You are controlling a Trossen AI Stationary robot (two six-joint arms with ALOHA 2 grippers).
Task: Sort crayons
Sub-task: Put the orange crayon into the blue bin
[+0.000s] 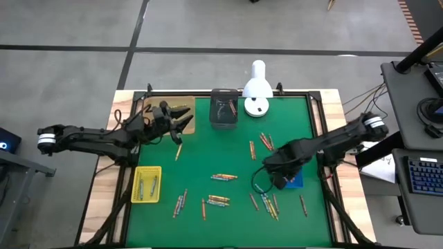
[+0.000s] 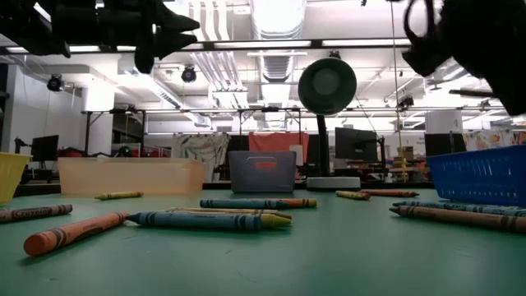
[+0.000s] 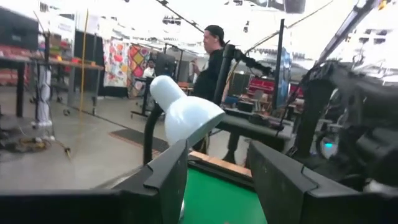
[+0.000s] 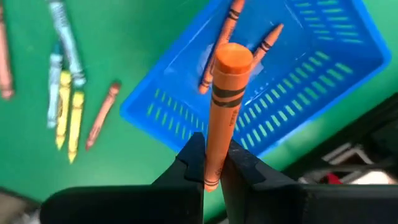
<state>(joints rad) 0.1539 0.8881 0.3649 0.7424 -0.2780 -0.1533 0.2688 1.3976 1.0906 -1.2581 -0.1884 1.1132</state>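
My right gripper (image 1: 278, 173) (image 4: 212, 165) is shut on an orange crayon (image 4: 224, 106), above the near edge of the blue tray (image 4: 348, 37) (image 1: 296, 181). Two orange crayons (image 4: 219, 43) lie in that tray. My left gripper (image 1: 184, 120) (image 3: 217, 180) is open and empty, raised over the tan tray (image 1: 181, 105) at the far left. Several loose crayons (image 1: 223, 177) lie flat on the green mat (image 1: 208, 152), and more lie near the front (image 1: 218, 200) (image 2: 205, 219). My right gripper pinches the orange crayon between its two fingers (image 4: 189, 162), near one end of the crayon. The fingers point down from above and the crayon runs across them. Its flat end (image 4: 233, 59) sticks out sideways from the fingers toward the wrist camera, lifted clear.
A yellow tray (image 1: 147, 195) with crayons sits at the near left. A dark grey tray (image 1: 223, 124) and a white desk lamp (image 1: 257, 90) stand at the far middle. Crayons (image 1: 270, 205) lie beside the blue tray. A person (image 3: 214, 56) stands in the room beyond the table.
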